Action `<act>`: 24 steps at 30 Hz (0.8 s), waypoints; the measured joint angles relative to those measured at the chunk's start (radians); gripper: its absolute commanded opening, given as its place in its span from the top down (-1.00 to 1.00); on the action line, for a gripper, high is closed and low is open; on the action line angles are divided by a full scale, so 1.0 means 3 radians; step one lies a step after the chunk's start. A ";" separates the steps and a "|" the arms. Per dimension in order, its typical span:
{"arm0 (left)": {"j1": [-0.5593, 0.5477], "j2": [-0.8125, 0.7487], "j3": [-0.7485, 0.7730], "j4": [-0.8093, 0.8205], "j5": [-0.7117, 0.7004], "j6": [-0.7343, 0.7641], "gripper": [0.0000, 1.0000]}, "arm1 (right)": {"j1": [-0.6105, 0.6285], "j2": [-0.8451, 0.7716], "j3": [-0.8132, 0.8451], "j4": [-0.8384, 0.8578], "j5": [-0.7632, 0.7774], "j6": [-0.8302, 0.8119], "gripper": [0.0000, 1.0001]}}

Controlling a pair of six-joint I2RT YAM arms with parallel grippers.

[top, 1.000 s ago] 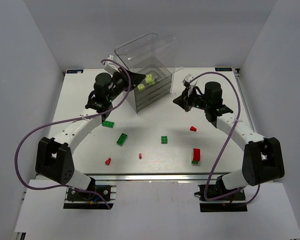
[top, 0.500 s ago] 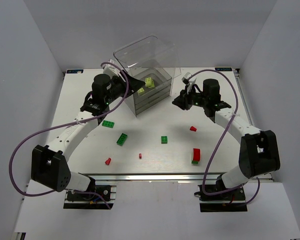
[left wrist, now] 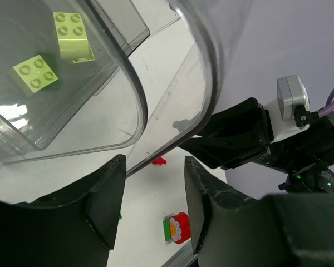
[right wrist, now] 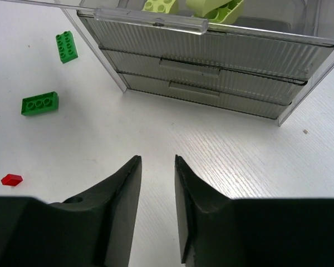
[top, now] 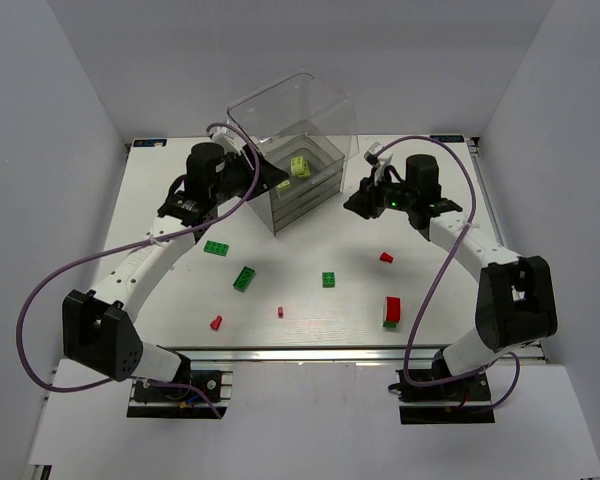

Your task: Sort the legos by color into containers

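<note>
The containers [top: 302, 193] are stacked clear drawers under a tall clear hood [top: 292, 105] at the table's back centre. Two yellow-green legos [top: 299, 166] lie in the top drawer, and they show in the left wrist view as one brick [left wrist: 71, 36] and another [left wrist: 34, 72]. My left gripper [top: 268, 172] is at the drawer unit's left corner; its jaws are open and empty [left wrist: 153, 189]. My right gripper [top: 356, 204] hovers right of the drawers [right wrist: 211, 61], also open with nothing between its fingers [right wrist: 157, 164]. Green legos [top: 244, 278] and red legos [top: 386, 257] lie scattered on the table.
Loose bricks on the table: three green ones [top: 217, 248], two small red pieces [top: 216, 322], a tiny red piece [top: 280, 311] and a red-and-green flower brick [top: 391, 311]. White walls close in the left, right and back sides.
Both grippers have opened from shut. The left gripper has drawn back a little towards the table's front from the top drawer. The clear hood has come down in view and the right wrist has turned towards the drawers.
</note>
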 measured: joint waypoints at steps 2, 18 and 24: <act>0.0000 0.0032 0.0106 -0.0159 0.0005 0.0065 -0.20 | -0.0006 0.0037 0.0031 -0.0025 -0.0006 0.0001 0.21; 0.0003 0.0102 0.0411 -0.1039 0.0055 0.0483 0.80 | -0.0015 0.0261 0.0287 -0.0179 -0.0062 0.0132 0.06; 0.0038 -0.0474 -0.0257 -0.0730 -0.0011 0.0519 -0.07 | -0.0015 0.0903 0.0905 -0.0207 -0.0203 0.0917 -0.19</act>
